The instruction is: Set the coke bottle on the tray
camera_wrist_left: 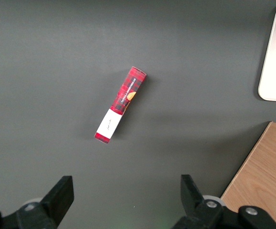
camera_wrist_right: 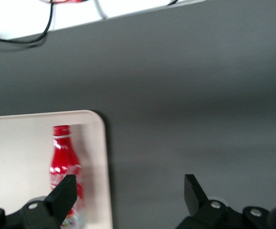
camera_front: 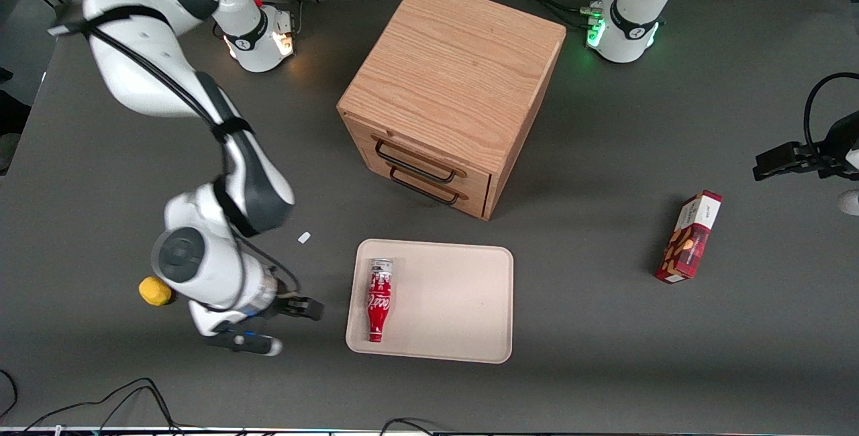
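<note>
While you look down on a wide dark grey table (camera_front: pixel 604 369), matte and flat, know that its biggest object is a wooden drawer cabinet (camera_front: pixel 451 94) with two dark handles, standing farther from the front camera than everything else you care about. Just nearer the camera, in front of its drawers, lies the tray (camera_front: pixel 456 302), a pale cream rectangle with rounded corners and a low rim. Toward the parked arm's end of the table a red snack box (camera_front: pixel 691 237) lies alone, well apart from the tray. The coke bottle (camera_front: pixel 378 299) lies on its side inside the tray, along the short edge nearest the working arm, its silvery base toward the cabinet and its red cap toward the camera. The gripper (camera_front: pixel 310 308) hangs just beside that tray edge, off the tray, its two fingers spread and holding nothing; a small yellow object (camera_front: pixel 154 291) sits near the arm's wrist and a tiny white scrap (camera_front: pixel 304 237) lies on the table nearby. Judge the bottle light, rigid and smooth, so likely slippery and prone to roll on its round body; the wider mid-body offers a surer pinch than the narrow neck. By this layout, the placing looks done.
</note>
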Robot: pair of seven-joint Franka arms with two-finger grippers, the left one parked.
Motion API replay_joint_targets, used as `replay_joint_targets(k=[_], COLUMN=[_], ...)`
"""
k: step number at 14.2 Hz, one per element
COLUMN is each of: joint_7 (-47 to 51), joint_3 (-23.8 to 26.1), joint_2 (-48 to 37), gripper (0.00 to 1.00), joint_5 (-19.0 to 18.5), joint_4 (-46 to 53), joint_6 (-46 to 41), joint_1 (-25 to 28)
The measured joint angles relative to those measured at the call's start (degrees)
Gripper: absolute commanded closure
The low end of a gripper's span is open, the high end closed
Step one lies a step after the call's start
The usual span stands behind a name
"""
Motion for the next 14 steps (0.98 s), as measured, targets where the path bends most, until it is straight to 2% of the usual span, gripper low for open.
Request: replay_joint_targets(k=[3,6,11,14], joint_7=[-6.96,-10.48,-16.26,-18.82], joint_3=[-0.02,-1.44,-7.24,-10.59], joint_2=[-10.72,-21.00,-39.22,-46.99], gripper=[0.00,0.00,0.00,0.00], joint_5=[0.66,3.31,9.59,11.73], joint_4=[-8.79,-16.15,-31.43,-35.71], joint_6=[-3.41,-9.50,-13.45,-19.01], joint_1=[-4.03,-5.41,-5.49,-5.53])
